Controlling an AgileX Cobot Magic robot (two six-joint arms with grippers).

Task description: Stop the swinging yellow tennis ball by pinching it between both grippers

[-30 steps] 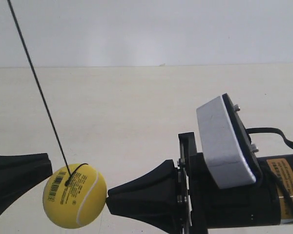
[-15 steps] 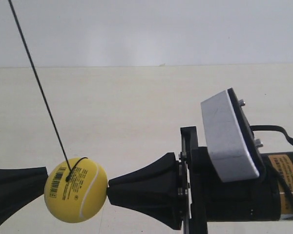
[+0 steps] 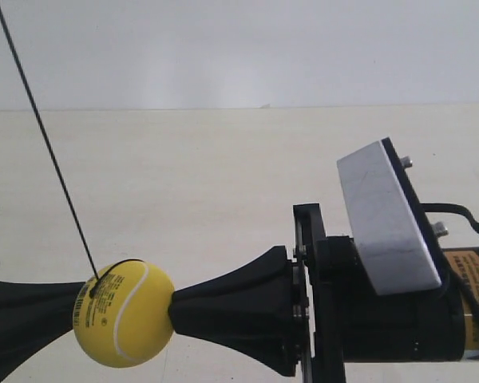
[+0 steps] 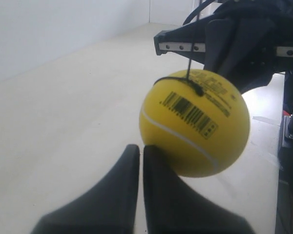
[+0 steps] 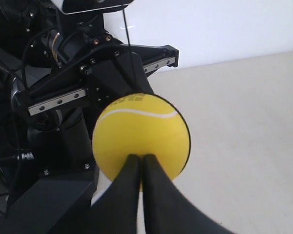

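Note:
The yellow tennis ball [image 3: 124,313] hangs on a dark string [image 3: 44,144] and is squeezed between two black wedge-shaped jaw pairs. The gripper at the exterior view's left [image 3: 76,307] touches the printed side of the ball. The gripper at the exterior view's right [image 3: 174,307] presses the opposite side; its body carries a silver-grey plate [image 3: 387,219]. In the left wrist view the ball [image 4: 195,124] shows its barcode and rests on one fingertip of my shut left gripper [image 4: 141,148]. In the right wrist view my shut right gripper [image 5: 141,158] butts squarely against the ball [image 5: 141,136].
A pale beige tabletop [image 3: 223,175] lies below, with a white wall [image 3: 239,48] behind it. In each wrist view the opposite arm's black body [image 5: 63,102] fills the space behind the ball.
The jaws at the exterior view's left have pushed in and now touch the ball. The ball has turned slightly and the string sits further left. The right-hand arm's plate has tilted further.

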